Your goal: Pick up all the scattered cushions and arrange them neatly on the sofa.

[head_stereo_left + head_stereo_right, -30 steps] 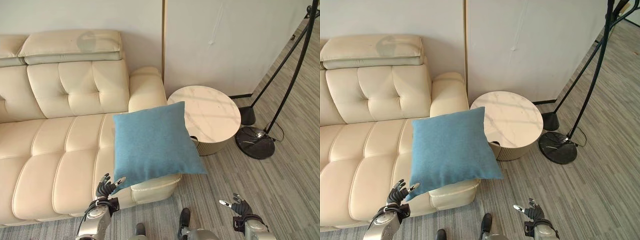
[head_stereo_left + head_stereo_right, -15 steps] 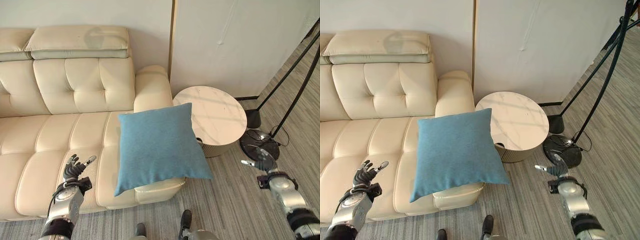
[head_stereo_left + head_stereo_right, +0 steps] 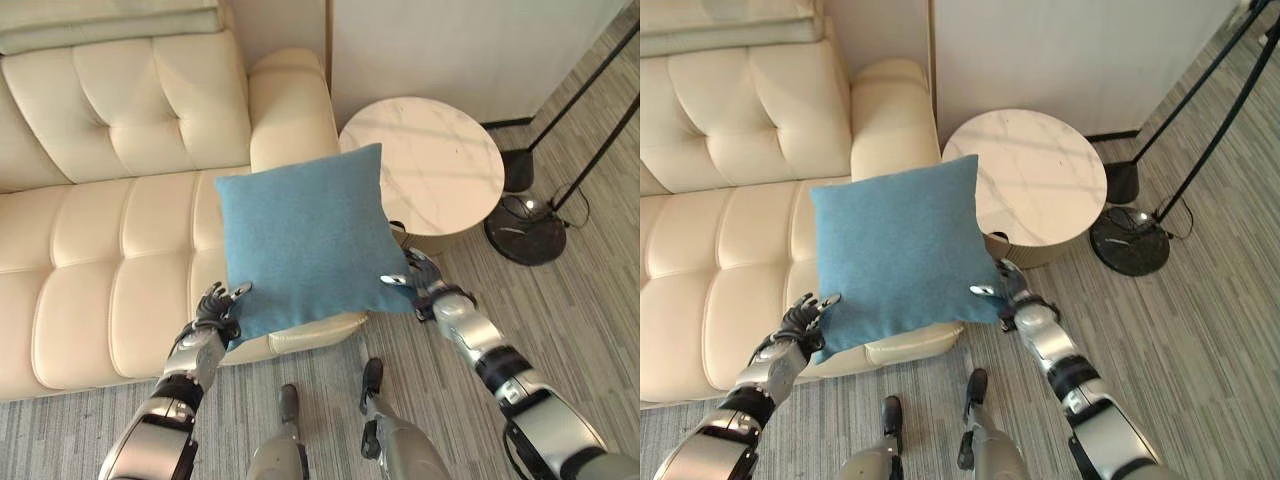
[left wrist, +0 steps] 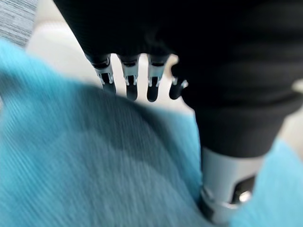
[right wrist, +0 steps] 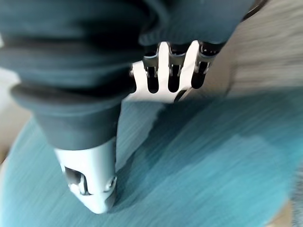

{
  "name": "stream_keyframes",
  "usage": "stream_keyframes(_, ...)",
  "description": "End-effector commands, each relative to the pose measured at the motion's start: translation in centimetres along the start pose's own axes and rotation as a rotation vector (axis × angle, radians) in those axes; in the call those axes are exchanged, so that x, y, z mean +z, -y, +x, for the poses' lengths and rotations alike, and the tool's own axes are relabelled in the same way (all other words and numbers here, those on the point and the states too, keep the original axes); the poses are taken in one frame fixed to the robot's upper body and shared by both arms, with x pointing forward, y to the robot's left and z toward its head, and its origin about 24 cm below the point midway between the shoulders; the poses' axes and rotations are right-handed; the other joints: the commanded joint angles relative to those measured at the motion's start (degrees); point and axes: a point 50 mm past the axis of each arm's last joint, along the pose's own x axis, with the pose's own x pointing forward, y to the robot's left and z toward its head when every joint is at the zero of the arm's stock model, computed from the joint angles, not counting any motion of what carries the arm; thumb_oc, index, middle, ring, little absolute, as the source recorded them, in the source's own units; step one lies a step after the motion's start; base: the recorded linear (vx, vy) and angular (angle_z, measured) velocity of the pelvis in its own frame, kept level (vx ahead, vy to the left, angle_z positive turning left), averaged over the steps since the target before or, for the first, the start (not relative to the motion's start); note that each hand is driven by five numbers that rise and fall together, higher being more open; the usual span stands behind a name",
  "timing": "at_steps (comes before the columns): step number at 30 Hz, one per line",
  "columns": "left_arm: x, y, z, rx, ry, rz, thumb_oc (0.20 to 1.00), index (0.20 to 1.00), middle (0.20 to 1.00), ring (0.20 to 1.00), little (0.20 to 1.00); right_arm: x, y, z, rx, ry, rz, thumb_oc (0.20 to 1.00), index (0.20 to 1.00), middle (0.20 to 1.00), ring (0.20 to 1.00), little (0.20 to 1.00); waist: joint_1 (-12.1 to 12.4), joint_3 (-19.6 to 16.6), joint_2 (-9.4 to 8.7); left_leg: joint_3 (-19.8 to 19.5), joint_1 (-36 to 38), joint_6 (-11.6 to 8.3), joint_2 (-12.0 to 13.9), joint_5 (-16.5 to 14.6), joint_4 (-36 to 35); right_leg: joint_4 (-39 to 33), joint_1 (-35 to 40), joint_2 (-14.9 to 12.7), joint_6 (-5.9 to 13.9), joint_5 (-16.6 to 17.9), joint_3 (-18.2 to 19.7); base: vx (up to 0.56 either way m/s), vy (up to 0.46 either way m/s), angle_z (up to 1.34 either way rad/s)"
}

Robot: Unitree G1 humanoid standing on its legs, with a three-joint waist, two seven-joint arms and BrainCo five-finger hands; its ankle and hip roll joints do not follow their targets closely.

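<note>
A: Cushion?

B: One blue cushion (image 3: 305,240), square, plain woven cloth. It lies tilted on the right end of the cream sofa (image 3: 100,250), over the front of the seat by the armrest (image 3: 288,110), with its right corner hanging past the sofa's edge.

A: Surroundings, left to right?

B: Tufted sofa back, then the armrest, a round marble-topped side table (image 3: 430,165) just beside it, and a black lamp stand base (image 3: 527,228) on grey striped carpet (image 3: 590,330). Pale wall behind.

A: Hands?

B: Left hand (image 3: 215,310) is at the cushion's lower left corner, fingers straight, unclenched, thumb on the cloth. Right hand (image 3: 415,280) is at the lower right corner, fingers likewise extended, thumb against the fabric. Neither is curled round it.
</note>
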Motion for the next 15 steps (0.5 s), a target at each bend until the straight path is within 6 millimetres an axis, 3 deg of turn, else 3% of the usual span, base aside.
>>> stream_keyframes(1,3.4,-0.3,0.7,0.02,0.091,0.012,1.0,1.0,1.0,1.0,1.0,3.4,0.0,0.8,-0.003,0.102,-0.015,1.0,1.0,1.0,1.0,1.0,0.03,-0.09,-1.52,1.55,-1.24,0.25,0.1,-3.03,1.87,2.85,4.65,-3.0,5.67,-12.01,3.92,-0.07,0.013,0.0)
stream_keyframes(3,4.6,0.5,0.9,0.003,0.122,0.017,1.0,1.0,1.0,1.0,1.0,6.2,-0.1,1.3,0.01,0.171,-0.118,1.0,1.0,1.0,1.0,1.0,0.28,0.57,-1.9,1.6,-1.33,0.1,0.22,-3.08,2.11,3.03,4.55,-3.11,5.67,-11.88,3.97,-0.03,0.006,-0.03)
stream_keyframes(7,5.9,1.0,0.9,-0.023,0.165,0.03,1.0,1.0,1.0,1.0,1.0,9.7,1.3,1.6,-0.027,0.249,-0.299,1.0,1.0,1.0,1.0,1.0,0.61,0.97,-2.77,1.56,-1.69,0.04,0.14,-2.87,2.21,2.96,4.4,-3.3,5.79,-11.47,3.75,-0.01,0.0,-0.01)
stream_keyframes(11,5.7,0.9,0.7,-0.03,0.167,0.039,1.0,1.0,1.0,1.0,1.0,9.3,3.0,1.9,-0.073,0.204,-0.319,1.0,1.0,1.0,1.0,1.0,0.69,0.61,-3.62,1.63,-1.1,0.11,0.15,-3.14,2.05,2.87,4.83,-3.27,6.02,-11.38,3.7,0.01,0.004,0.02)
stream_keyframes(15,5.1,1.1,0.6,-0.043,0.156,0.047,1.0,1.0,1.0,1.0,1.0,7.7,2.4,2.0,-0.052,0.156,-0.292,1.0,1.0,1.0,1.0,1.0,0.76,0.47,-4.13,1.62,-0.49,0.25,0.12,-3.37,1.84,2.74,5.26,-3.23,6.07,-11.38,3.87,0.01,0.003,-0.02)
